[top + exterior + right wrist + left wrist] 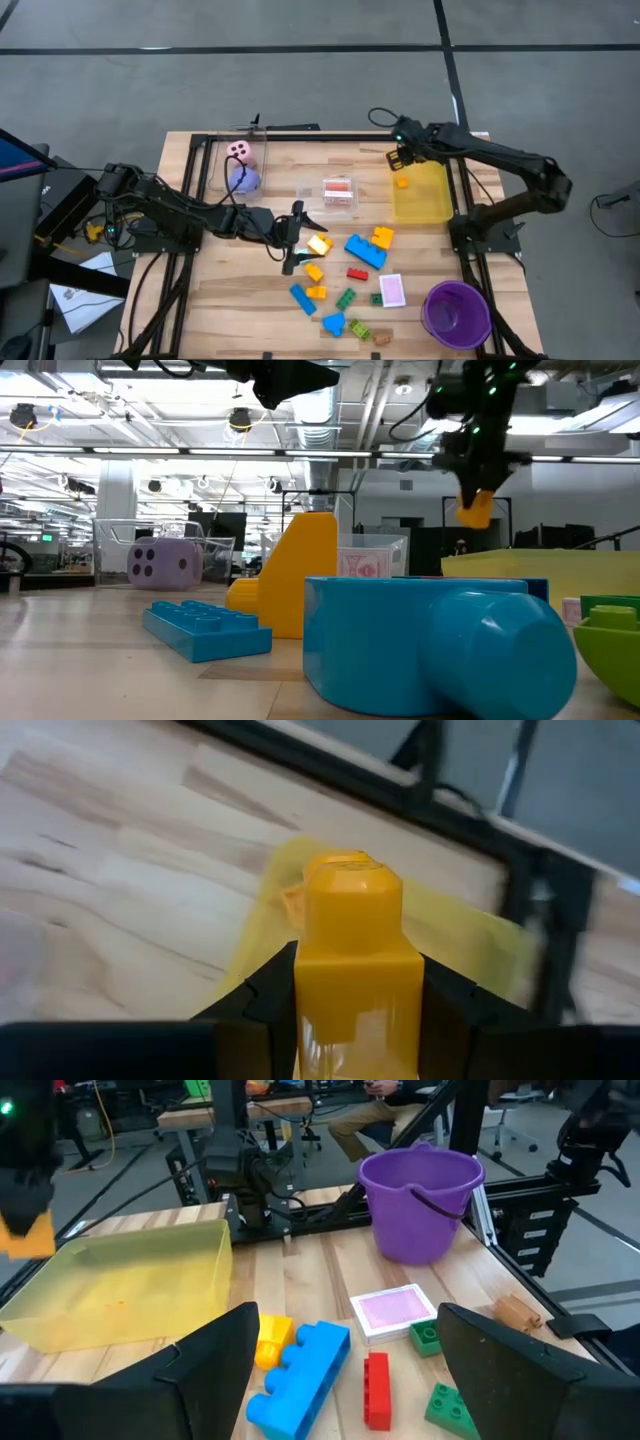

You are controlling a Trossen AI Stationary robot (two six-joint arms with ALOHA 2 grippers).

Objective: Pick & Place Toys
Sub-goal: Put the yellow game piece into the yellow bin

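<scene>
One orange brick [350,950] | upright, long axis vertical | right fingers [440,1010]

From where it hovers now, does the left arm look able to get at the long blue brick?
Probably yes. The left pincer stands open above the table beside the brick pile, and the long blue brick lies flat just ahead of it, its top uncovered, though a yellow brick sits close against one end.
</scene>
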